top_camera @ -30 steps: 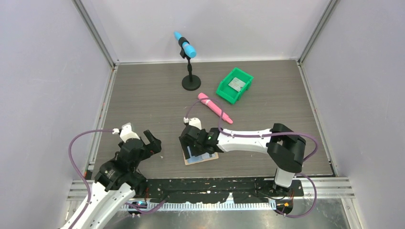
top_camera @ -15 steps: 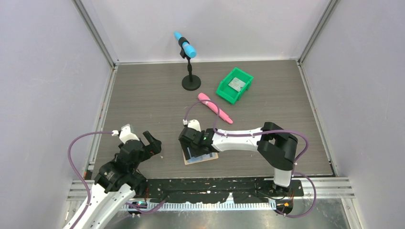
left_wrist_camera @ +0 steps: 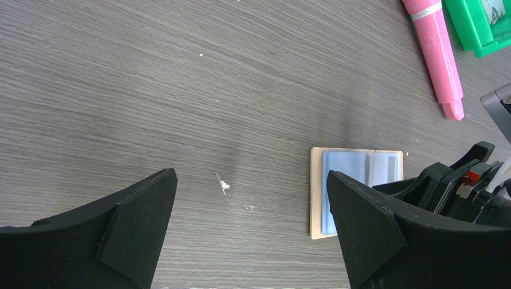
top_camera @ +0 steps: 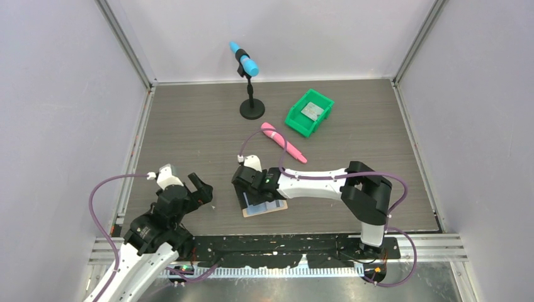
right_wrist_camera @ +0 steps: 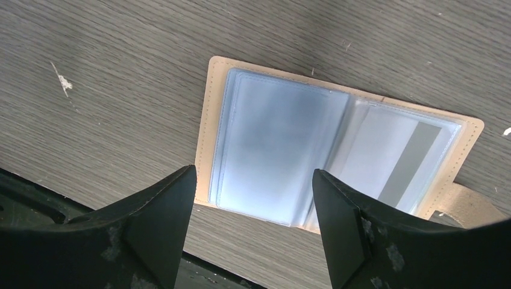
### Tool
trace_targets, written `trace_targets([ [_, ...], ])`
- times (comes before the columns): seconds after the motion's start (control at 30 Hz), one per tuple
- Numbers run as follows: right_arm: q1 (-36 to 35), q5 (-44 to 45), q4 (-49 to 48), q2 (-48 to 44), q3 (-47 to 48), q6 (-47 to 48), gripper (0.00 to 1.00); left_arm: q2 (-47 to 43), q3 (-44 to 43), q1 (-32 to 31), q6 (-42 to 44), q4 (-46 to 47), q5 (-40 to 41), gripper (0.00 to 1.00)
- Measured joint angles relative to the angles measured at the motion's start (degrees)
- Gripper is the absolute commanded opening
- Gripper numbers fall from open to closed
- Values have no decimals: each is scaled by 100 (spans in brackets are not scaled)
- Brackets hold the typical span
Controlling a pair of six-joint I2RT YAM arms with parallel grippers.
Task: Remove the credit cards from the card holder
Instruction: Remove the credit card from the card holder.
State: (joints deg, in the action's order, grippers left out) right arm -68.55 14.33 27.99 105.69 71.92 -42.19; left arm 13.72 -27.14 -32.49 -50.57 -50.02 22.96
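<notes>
Tan card holder (left_wrist_camera: 316, 192) lies open and flat on the grey woodgrain table (left_wrist_camera: 181, 72), near its front edge, with blue card (right_wrist_camera: 277, 150) and silvery-grey card (right_wrist_camera: 391, 162) side by side in its clear sleeves. Right gripper (right_wrist_camera: 253, 174) hovers just above it, jaws wide, gripping nothing. Left gripper (left_wrist_camera: 252, 174) sits off to the left, jaws also wide, empty.

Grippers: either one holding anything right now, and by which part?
Nothing is held. Right gripper is open over the card holder; left gripper is open too, away from it.
</notes>
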Motion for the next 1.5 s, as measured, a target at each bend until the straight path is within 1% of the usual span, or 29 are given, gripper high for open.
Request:
trace_targets([
  [0.27, -15, -24, 11, 249, 22, -2, 78, -26, 37, 0, 0, -2, 0, 100],
  [0.33, -24, -17, 13, 337, 52, 0, 76, -26, 37, 0, 0, -2, 0, 100],
  [0.47, -35, -9, 17, 374, 101, 0, 70, -26, 37, 0, 0, -2, 0, 100],
  [0.6, -33, 17, 44, 376, 105, -4, 57, -26, 37, 0, 0, -2, 0, 100],
  [0.73, -35, 17, 7, 376, 105, -17, 49, -26, 37, 0, 0, -2, 0, 100],
  [0.8, -35, 11, -20, 374, 105, -24, 47, -26, 37, 0, 0, -2, 0, 100],
  [1.2, -22, -120, -280, 221, -66, -31, 47, -9, 37, 0, 4, 2, -35, 99],
  [1.5, 168, -520, -1029, -304, -787, -155, 47, 131, 116, 0, 42, 144, -354, 96],
])
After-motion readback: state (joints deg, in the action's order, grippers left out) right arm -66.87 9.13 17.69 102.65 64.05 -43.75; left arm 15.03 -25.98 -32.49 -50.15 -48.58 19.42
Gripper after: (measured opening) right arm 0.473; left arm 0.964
